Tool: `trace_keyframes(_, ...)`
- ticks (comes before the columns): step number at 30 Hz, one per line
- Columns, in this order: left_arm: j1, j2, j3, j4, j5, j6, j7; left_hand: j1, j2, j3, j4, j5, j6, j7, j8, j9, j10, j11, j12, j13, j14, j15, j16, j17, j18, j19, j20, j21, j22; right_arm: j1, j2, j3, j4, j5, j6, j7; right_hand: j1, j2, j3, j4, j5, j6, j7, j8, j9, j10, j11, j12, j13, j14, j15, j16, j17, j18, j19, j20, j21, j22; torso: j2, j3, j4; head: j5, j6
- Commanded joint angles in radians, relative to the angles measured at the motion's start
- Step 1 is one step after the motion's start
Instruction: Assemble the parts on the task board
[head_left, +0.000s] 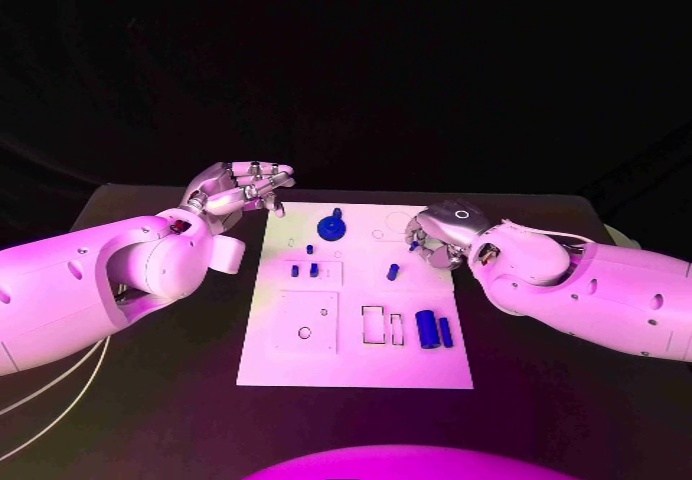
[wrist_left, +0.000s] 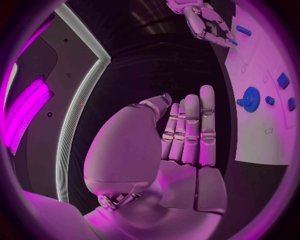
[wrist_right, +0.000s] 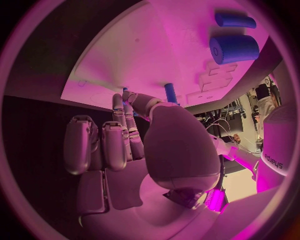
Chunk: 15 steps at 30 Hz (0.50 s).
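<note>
The right hand (head_left: 440, 235) pinches a small blue part between its fingertips.

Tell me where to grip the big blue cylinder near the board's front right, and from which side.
Grip the large blue cylinder across its round sides, coming from above. It lies flat on the white task board, with a thinner blue peg close alongside, so a narrow pinch probably suits.

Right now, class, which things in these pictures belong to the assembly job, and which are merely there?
Belong to the job:
- white board
- blue gear
- thick blue cylinder
- thin blue rod
- blue peg
- two small blue pieces
- left robot hand, holding nothing
- right robot hand, at the board's edge

Merely there:
- black table
- white cables
</note>
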Motion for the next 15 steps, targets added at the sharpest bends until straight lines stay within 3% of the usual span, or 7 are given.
trace_keyframes(1,0.000,0.001,0.001,-0.001,-0.001,0.013,0.004,0.001,-0.002,0.000,-0.007,-0.003,-0.007,0.001,-0.002,-0.001,-0.009,-0.001,0.006,0.001,-0.008,0.000,-0.002,-0.001,0.006,-0.001,0.001,-0.003,-0.001,0.002,-0.010,0.003,0.016,0.015,-0.031,-0.008,-0.001,-0.002,-0.004,-0.001,-0.003,0.005,-0.001,0.005,0.002,0.003,-0.003,0.001,0.001,0.056,-0.008,0.004,0.004,-0.016,0.009,0.001,0.007,0.002,0.000,-0.0004,-0.0004,0.001,0.001)
trace_keyframes(6,0.000,0.001,0.001,-0.004,-0.001,0.014,0.005,0.001,-0.002,0.000,-0.007,-0.003,-0.007,0.001,-0.002,-0.001,-0.009,-0.001,0.006,0.001,-0.008,0.000,-0.002,-0.001,0.006,-0.001,0.001,-0.003,-0.001,0.005,-0.033,0.009,0.055,0.033,-0.046,-0.006,-0.002,-0.002,-0.004,-0.001,-0.003,0.005,-0.001,0.005,0.002,0.003,-0.003,0.001,0.001,0.056,-0.008,0.005,0.005,-0.016,0.009,0.001,0.007,0.003,-0.001,-0.0003,0.0001,0.002,-0.004)
trace_keyframes(15,0.000,0.004,0.001,-0.009,-0.001,0.017,0.005,0.000,-0.002,0.000,-0.006,-0.003,-0.008,0.002,-0.001,-0.001,-0.010,0.000,0.007,0.001,-0.008,0.001,-0.002,-0.002,0.006,-0.001,0.001,-0.004,-0.001,0.014,-0.060,0.018,0.164,0.061,-0.060,-0.003,-0.004,-0.002,-0.005,0.000,-0.004,0.005,-0.001,0.006,0.002,0.003,-0.003,0.000,0.002,0.056,-0.009,0.005,0.006,-0.016,0.009,0.001,0.009,0.005,-0.001,-0.0003,0.0004,0.014,0.007)
